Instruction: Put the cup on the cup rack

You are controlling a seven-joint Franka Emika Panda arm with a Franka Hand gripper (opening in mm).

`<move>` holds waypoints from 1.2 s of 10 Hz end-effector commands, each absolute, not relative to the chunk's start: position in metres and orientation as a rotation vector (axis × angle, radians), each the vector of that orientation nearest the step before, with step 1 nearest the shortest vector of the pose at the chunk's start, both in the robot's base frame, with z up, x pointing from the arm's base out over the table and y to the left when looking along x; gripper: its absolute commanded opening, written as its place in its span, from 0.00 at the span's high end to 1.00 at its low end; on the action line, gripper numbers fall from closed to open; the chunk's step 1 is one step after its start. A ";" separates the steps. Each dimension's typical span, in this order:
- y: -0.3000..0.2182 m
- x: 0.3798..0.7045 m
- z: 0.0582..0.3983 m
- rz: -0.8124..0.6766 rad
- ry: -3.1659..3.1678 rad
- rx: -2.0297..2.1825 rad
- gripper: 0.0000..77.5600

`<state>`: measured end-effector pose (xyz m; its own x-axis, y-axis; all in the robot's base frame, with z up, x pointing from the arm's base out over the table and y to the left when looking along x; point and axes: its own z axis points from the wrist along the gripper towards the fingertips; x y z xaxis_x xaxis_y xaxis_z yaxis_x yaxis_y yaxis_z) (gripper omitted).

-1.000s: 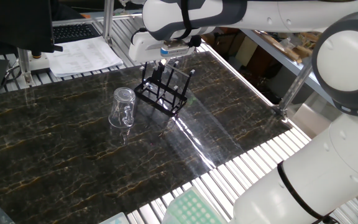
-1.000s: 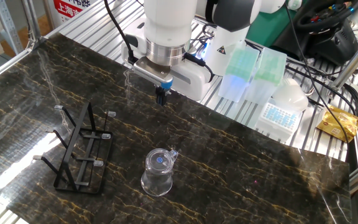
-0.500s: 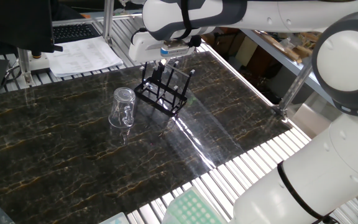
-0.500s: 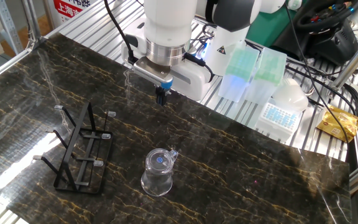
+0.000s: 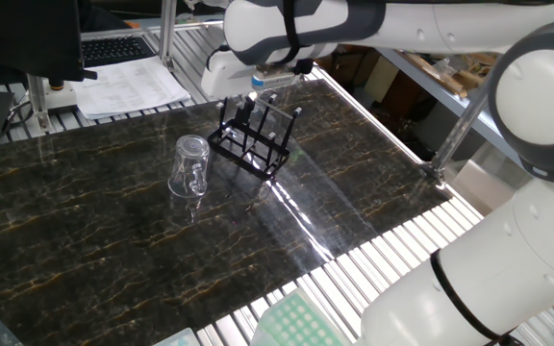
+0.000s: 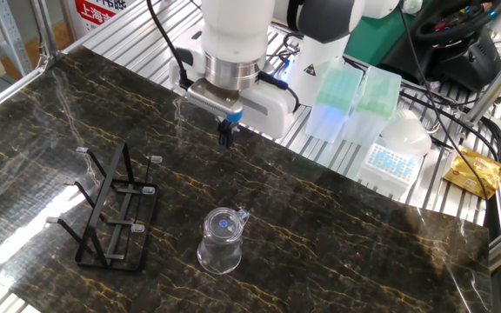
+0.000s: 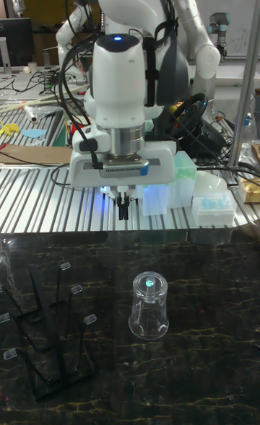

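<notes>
Claw: the claw [image 7: 124, 212] hangs above the far edge of the dark surface [image 6: 337, 226], fingers pressed together, holding nothing.
Cup: the cup [image 6: 220, 241] stands upside down mid-surface.
Cup rack: the cup rack [image 6: 111, 209] sits apart, left of it.

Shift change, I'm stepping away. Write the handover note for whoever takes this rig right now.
Gripper: fingers close together, holding nothing, hanging above the table's far edge, well clear of both items.
Cup: upside down on the dark marble table, untouched, handle visible in one fixed view.
Cup rack: standing beside the cup, apart from it, all pegs bare.
Done: nothing yet.
Left: reach the cup, grasp it, lift it and set it on the cup rack.
</notes>
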<state>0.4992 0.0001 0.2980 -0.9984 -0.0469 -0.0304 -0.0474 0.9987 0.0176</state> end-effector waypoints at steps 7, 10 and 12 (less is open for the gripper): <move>0.000 0.503 0.301 0.007 3.055 -0.099 1.00; 0.005 0.509 0.303 0.012 3.061 -0.092 1.00; 0.009 0.514 0.306 0.014 3.079 -0.089 1.00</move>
